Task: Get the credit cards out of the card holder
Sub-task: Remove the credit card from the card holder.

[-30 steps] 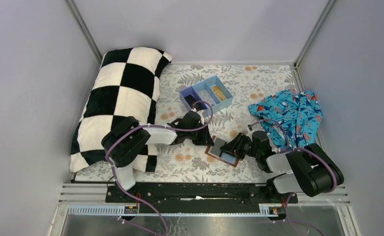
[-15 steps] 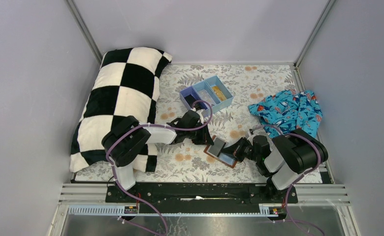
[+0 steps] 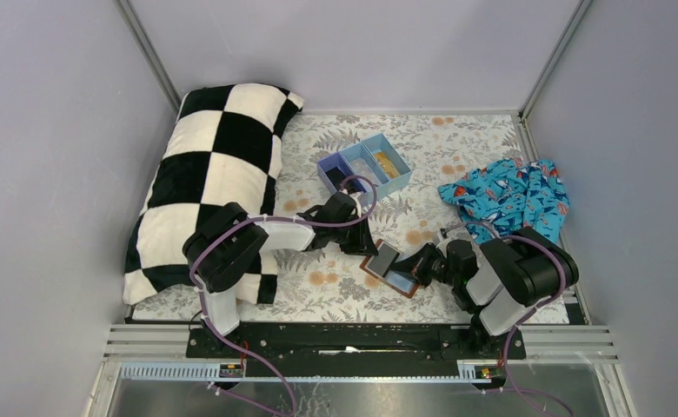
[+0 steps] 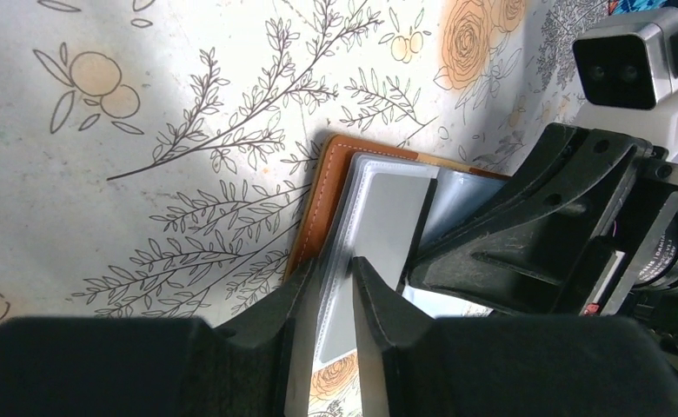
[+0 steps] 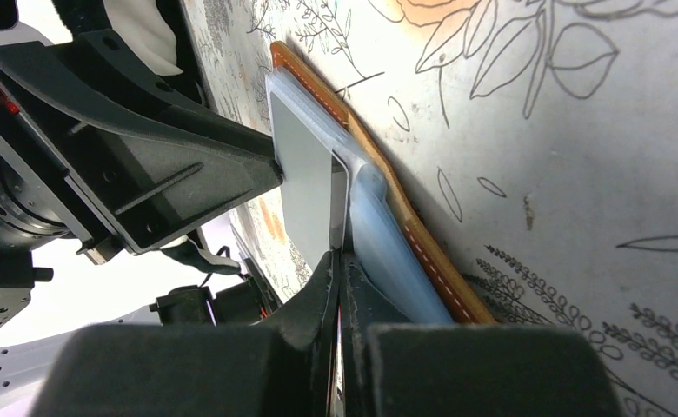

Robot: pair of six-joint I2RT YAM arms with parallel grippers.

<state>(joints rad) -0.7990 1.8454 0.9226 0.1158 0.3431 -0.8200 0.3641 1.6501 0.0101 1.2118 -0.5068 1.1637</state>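
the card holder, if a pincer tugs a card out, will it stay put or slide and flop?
The card holder looks thin and light, so it would probably slide on the tablecloth. Its clear sleeves look floppy, likely bending rather than resisting.

Card holder (image 4: 318, 204) half hidden under both grippers (slots unreadable)

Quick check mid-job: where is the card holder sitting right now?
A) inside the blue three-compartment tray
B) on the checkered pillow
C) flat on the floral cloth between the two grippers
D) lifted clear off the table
C: the card holder lies open on the floral cloth, with the left gripper at its left edge and the right gripper at its right side.
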